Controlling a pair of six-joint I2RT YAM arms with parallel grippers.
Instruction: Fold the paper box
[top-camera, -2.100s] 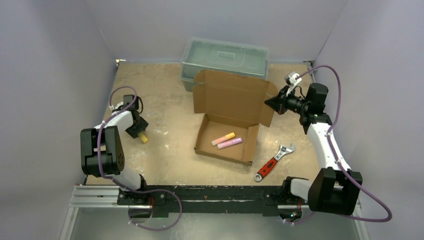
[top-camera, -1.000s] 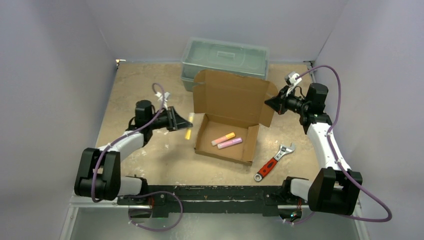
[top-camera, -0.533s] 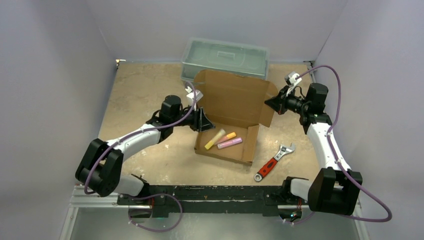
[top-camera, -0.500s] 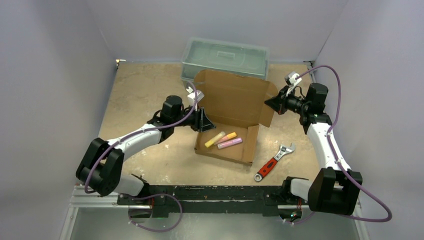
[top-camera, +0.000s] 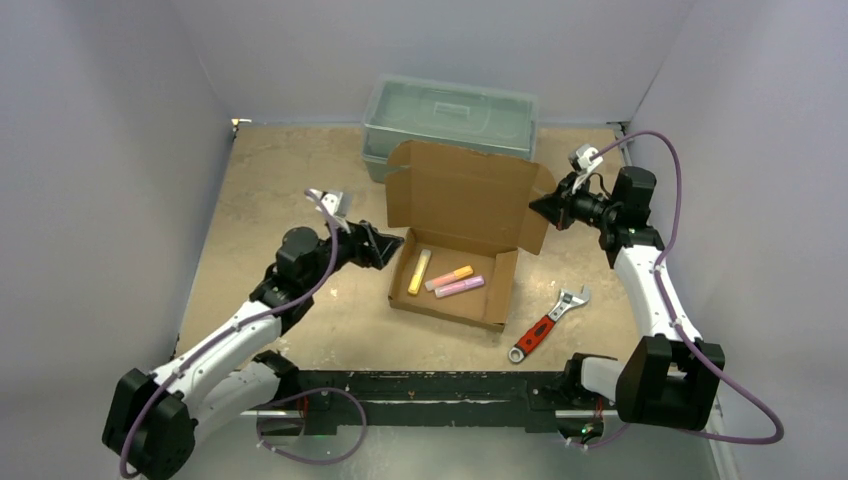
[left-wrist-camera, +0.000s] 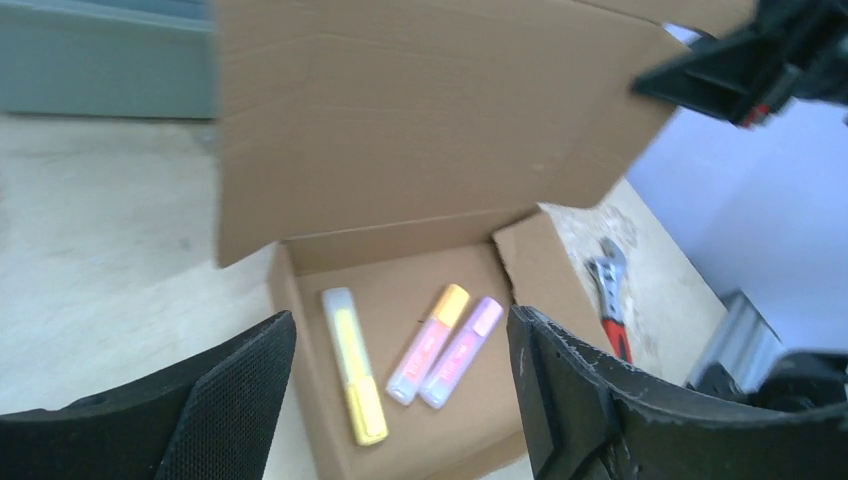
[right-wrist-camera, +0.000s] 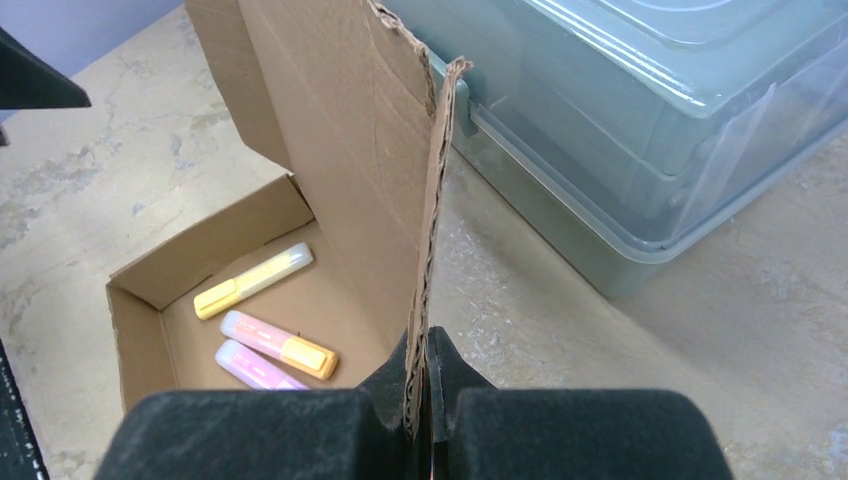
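1. The paper box (top-camera: 460, 195) sits mid-desk (top-camera: 290, 180), just in front of the grey-green toolbox (top-camera: 450, 112). Its shallow tray is formed, with the walls standing.
2. Three highlighters (top-camera: 449, 277) lie inside the tray, so I judge the loading done.
3. My left tool (top-camera: 390, 248) hangs just beside the tray's left wall, jaws apart and empty.
4. My right tool (right-wrist-camera: 425, 400) is pinched on the edge of the lid's right-hand flap, holding the lid upright.
5. Left to do, as I judge it: swing the lid down over the tray and tuck its flaps in.
6. The wrench (top-camera: 546, 326) lies on the desk to the right of the box.
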